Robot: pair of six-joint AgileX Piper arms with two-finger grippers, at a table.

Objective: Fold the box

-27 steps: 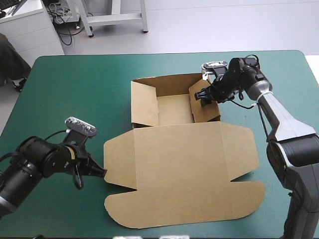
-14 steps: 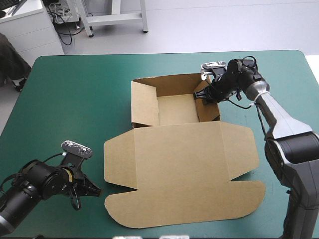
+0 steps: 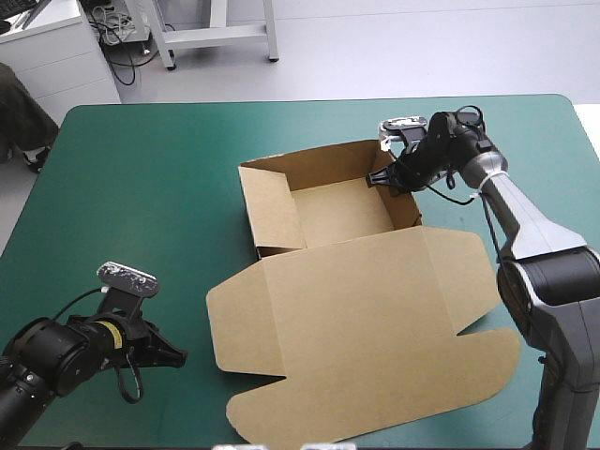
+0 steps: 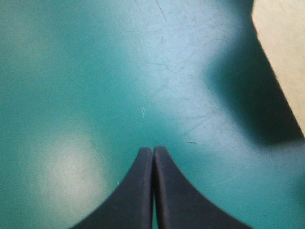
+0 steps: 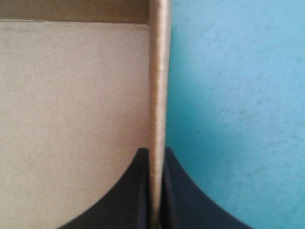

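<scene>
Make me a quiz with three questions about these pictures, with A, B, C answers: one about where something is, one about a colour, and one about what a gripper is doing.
1. Where is the left gripper?
A. Over the bare table cover, left of the box
B. Inside the box
C. On the box's flat lid

2. What colour is the table cover?
A. Red
B. Yellow
C. Teal-green

3. What is the right gripper doing?
A. Hanging wide open
B. Shut on the box's wall
C. Holding a T-shirt

Answers:
1 A: its wrist view shows only cover under it, with the box off to one side.
2 C: every view shows teal-green.
3 B: the brown wall stands pinched between its black fingers.
</scene>
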